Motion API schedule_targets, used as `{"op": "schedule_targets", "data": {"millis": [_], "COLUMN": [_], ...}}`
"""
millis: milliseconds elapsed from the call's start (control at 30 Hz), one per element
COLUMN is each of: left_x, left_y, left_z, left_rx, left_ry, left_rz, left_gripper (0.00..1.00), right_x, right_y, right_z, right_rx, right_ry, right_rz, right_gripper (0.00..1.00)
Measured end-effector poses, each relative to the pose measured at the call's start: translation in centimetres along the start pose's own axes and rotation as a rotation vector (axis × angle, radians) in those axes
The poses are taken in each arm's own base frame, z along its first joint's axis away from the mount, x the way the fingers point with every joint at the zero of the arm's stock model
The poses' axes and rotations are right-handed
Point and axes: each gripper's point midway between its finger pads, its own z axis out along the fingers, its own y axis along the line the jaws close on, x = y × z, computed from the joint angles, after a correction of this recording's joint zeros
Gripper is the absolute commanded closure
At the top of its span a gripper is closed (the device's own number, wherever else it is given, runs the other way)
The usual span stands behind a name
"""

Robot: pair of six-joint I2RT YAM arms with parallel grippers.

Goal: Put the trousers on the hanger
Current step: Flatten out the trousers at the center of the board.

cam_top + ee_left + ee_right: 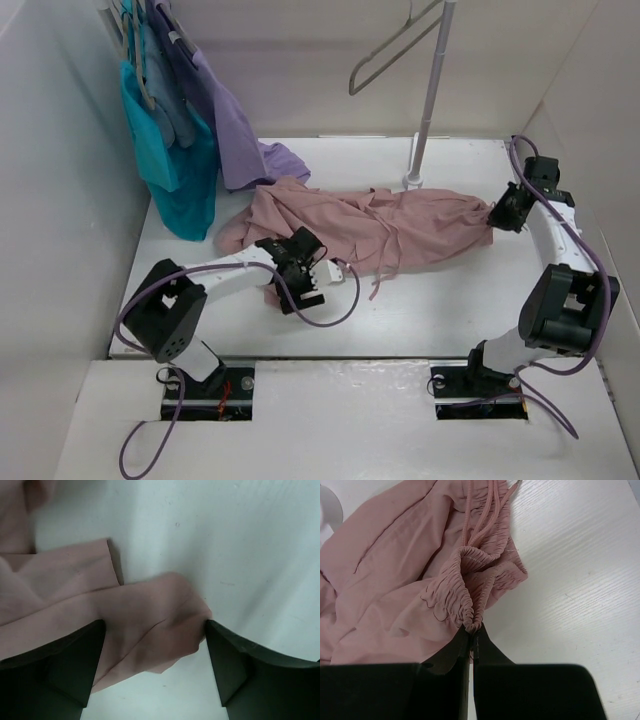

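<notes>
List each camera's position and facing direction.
Top external: above and behind the robot, looking down on the wrinkled dusty-pink fabric trousers; the left arm and right arm show.
Left wrist: looks down past the open left claw at a trouser-leg end.
Right wrist: looks along the shut right claw pinching the gathered waistband.
All three share the trousers.

White table [420, 310], trousers [400, 225] (crumpled), pole base [413, 181]

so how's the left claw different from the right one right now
The left claw is open, with a leg end of the trousers between its jaws; the right claw is shut on their gathered waistband. In the top view the left claw is toward the trousers' left end, the right claw at their right end. The left is low, the right higher, on the same garment.
</notes>
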Motion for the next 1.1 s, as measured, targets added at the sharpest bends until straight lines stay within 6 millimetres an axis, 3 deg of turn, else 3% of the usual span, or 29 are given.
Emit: {"op": "schedule_targets", "data": {"millis": [33,133,267,367,467,533,667,733,800,867,967,1100], "left_x": [0.9,1.5,2.1,3.6,4.8,5.5,8.9,12.1,15.4,18.8,23.2,26.5], "left_y": [-0.3,-0.2,1.1,2.2,4.8,8.3,15.8,17.4,17.9,17.7,17.0,15.3], "left_z": [0.6,1.0,1.0,0.3,-2.5,-6.2,-16.5,-20.7,-22.5,-22.4,-19.7,-15.3], "left_rx": [0.007,-0.004,-0.037,-0.064,-0.151,-0.278,-0.625,-0.762,-0.833,-0.837,-0.745,-0.542], "left_ry": [0.033,0.052,0.046,0.06,0.031,-0.036,-0.18,-0.196,-0.176,-0.127,-0.045,0.039], "left_rz": [-0.007,-0.031,-0.095,-0.169,-0.292,-0.404,-0.635,-0.745,-0.849,-0.956,-1.124,-1.306], "left_gripper": [0.35,0.51,1.0,1.0,1.0,1.0,1.0,1.0,1.0,1.0,1.0,1.0], "right_x": [0.2,0.5,0.6,0.5,0.4,0.1,-2.0,-3.0,-3.7,-4.1,-4.0,-4.2], "right_y": [0.0,0.0,-0.1,0.0,0.0,0.2,1.3,1.9,2.4,2.7,2.9,3.0], "right_z": [0.1,0.3,0.2,0.2,0.2,0.0,-1.1,-1.7,-2.2,-2.4,-2.4,-2.6], "right_rx": [-0.001,-0.004,-0.005,-0.008,-0.008,-0.011,-0.04,-0.06,-0.079,-0.091,-0.1,-0.1], "right_ry": [0.003,0.007,0.004,-0.003,-0.004,-0.01,-0.059,-0.084,-0.099,-0.106,-0.099,-0.09], "right_rz": [0.004,0.013,0.021,0.025,0.027,0.033,0.037,0.04,0.041,0.043,0.042,0.038], "right_gripper": [1.0,1.0,1.0,1.0,1.0,1.0,1.0,1.0,1.0,1.0,1.0,1.0]}}
